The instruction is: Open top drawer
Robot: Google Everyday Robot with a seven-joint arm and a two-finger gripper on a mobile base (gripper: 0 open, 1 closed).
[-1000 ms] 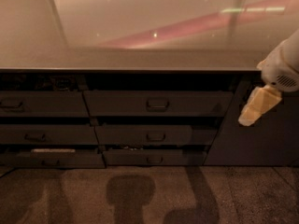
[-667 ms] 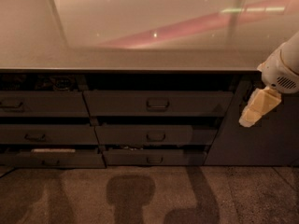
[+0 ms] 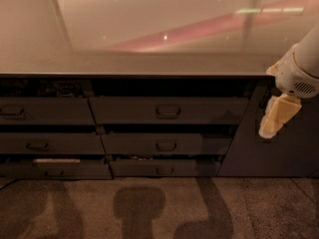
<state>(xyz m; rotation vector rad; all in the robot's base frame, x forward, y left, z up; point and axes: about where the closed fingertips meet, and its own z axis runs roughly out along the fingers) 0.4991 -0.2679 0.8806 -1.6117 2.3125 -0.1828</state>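
The top drawer [image 3: 199, 111] is the wide dark grey front just under the countertop, with a rectangular loop handle [image 3: 168, 111] at its centre. A dark gap shows between its upper edge and the counter lip. My gripper [image 3: 268, 128], pale yellow below a white wrist [image 3: 295, 76], hangs at the right, pointing down and left. It sits just past the drawer's right end, in front of a plain dark panel [image 3: 279, 156], well away from the handle and holding nothing.
Two more drawers [image 3: 166, 146] stack below the top one, and a second column [image 3: 45, 111] stands to the left with clutter visible above its top front. The glossy countertop [image 3: 149, 59] overhangs all of them. Speckled floor [image 3: 149, 208] lies in front.
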